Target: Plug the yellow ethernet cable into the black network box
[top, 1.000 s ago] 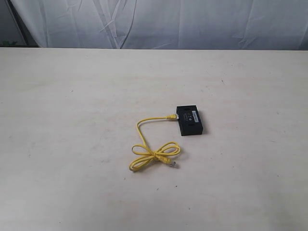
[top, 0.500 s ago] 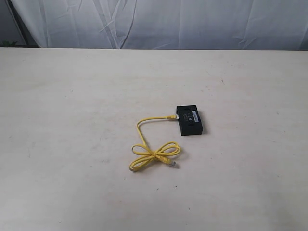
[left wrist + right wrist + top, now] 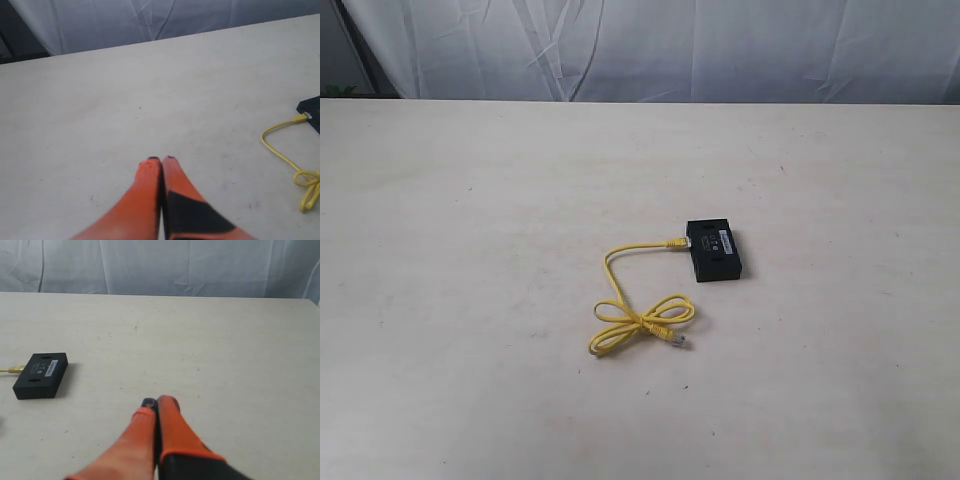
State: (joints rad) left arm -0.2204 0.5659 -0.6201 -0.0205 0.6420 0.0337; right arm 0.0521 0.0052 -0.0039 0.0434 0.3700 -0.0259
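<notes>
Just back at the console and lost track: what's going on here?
Nothing is being handled. The yellow ethernet cable lies knotted on the table, one end at the side of the black network box and apparently plugged in, the other end loose. The left gripper and right gripper are both shut, empty and clear of both.

Exterior cam looks down on the table (image 3: 470,200) from up high, facing the white backdrop (image 3: 720,50), pretty far out. Both wrist cams sit low over the tabletop, facing that backdrop too. All three catch the black network box (image 3: 714,251), left wrist just its corner.
</notes>
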